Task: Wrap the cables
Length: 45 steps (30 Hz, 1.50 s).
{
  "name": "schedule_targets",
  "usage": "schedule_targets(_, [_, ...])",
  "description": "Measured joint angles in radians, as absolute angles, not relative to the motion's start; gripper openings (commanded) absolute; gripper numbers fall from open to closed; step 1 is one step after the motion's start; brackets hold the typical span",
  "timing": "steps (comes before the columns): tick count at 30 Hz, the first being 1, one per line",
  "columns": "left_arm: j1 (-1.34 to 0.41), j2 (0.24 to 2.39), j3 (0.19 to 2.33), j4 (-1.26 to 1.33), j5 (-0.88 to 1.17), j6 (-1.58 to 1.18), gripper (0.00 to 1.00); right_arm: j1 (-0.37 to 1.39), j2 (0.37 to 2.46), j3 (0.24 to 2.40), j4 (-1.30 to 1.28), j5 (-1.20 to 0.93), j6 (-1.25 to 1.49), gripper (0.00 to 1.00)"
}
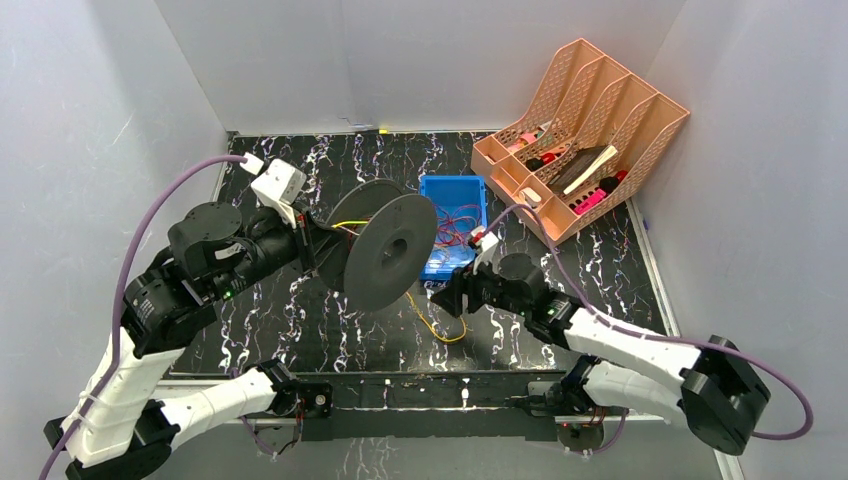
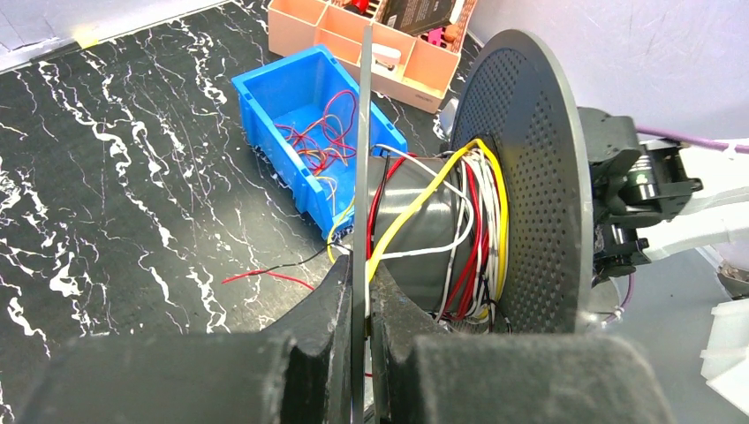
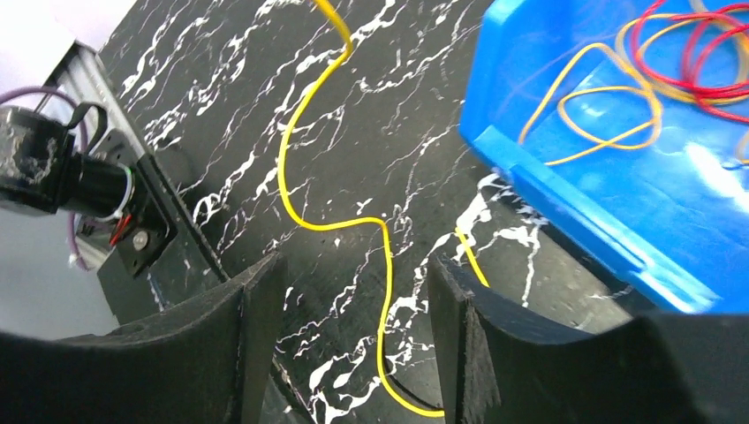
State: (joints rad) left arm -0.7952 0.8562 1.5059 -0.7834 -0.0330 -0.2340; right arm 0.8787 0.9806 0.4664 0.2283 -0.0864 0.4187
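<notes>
My left gripper (image 1: 312,237) is shut on one flange of a dark grey spool (image 1: 390,250) and holds it above the table. In the left wrist view the flange edge (image 2: 361,291) sits between the fingers, and yellow, red and white cables (image 2: 468,231) are wound on the spool's core. A loose yellow cable (image 1: 438,325) runs from the spool down onto the table. My right gripper (image 1: 447,296) is open just above it; in the right wrist view the yellow cable (image 3: 385,291) lies between the fingers, untouched.
A blue bin (image 1: 455,218) with red and yellow wires (image 3: 618,97) stands behind the right gripper. A peach desk organizer (image 1: 585,130) stands at the back right. A red and a black wire (image 2: 265,276) hang from the spool above the marbled table (image 1: 290,320).
</notes>
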Motion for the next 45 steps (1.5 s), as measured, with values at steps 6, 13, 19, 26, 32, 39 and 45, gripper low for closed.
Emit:
schedule_targets(6, [-0.795,0.856,1.506,-0.777,-0.034,-0.243,0.00,0.879,1.108,0.414,0.417,-0.211,0.412,0.68])
schedule_targets(13, [-0.795,0.856,1.506,-0.763,-0.046,-0.258,0.00,0.879,1.262,0.411,0.663,-0.309,0.404,0.68])
schedule_targets(19, [-0.795,0.855,1.506,-0.760,-0.071,-0.275,0.00,0.879,1.401,0.408,0.832,-0.361,0.411,0.58])
schedule_targets(26, [-0.795,0.839,1.497,-0.729,-0.102,-0.304,0.00,0.901,1.482,0.394,0.960,-0.374,0.439,0.42])
schedule_targets(32, [-0.795,0.815,1.457,-0.686,-0.131,-0.327,0.00,0.924,1.525,0.377,1.042,-0.373,0.450,0.02])
schedule_targets(39, [-0.795,0.774,1.370,-0.611,-0.254,-0.352,0.00,1.033,1.502,0.289,1.058,-0.308,0.467,0.00])
schedule_targets(45, [-0.795,0.826,1.264,-0.535,-0.521,-0.308,0.00,1.364,1.148,0.351,0.740,-0.090,0.406,0.00])
